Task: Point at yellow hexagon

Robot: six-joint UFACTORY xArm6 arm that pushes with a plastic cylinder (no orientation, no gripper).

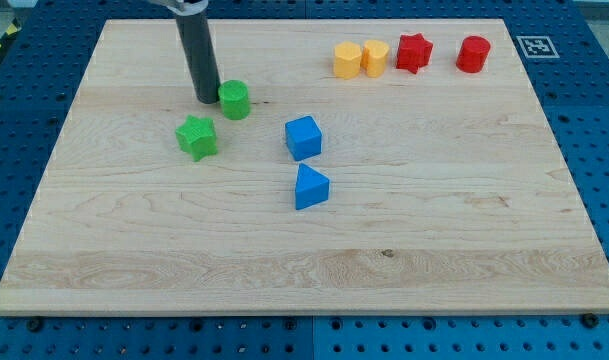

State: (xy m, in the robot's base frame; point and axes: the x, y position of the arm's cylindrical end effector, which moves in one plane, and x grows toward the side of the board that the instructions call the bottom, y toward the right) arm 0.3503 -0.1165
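Note:
The yellow hexagon (347, 60) lies near the view's top, right of centre, touching a second, rounder yellow block (375, 58) on its right. My tip (207, 101) rests on the board at the upper left, right beside the left side of a green cylinder (234, 100). The tip is far to the left of the yellow hexagon and a little lower in the view. The dark rod (196, 50) rises from the tip to the view's top edge.
A green star (197, 137) lies just below my tip. A blue cube (303, 138) and a blue triangle (310, 187) lie mid-board. A red star (414, 52) and a red cylinder (473, 54) lie right of the yellow blocks. The wooden board (464, 250) sits on a blue perforated table.

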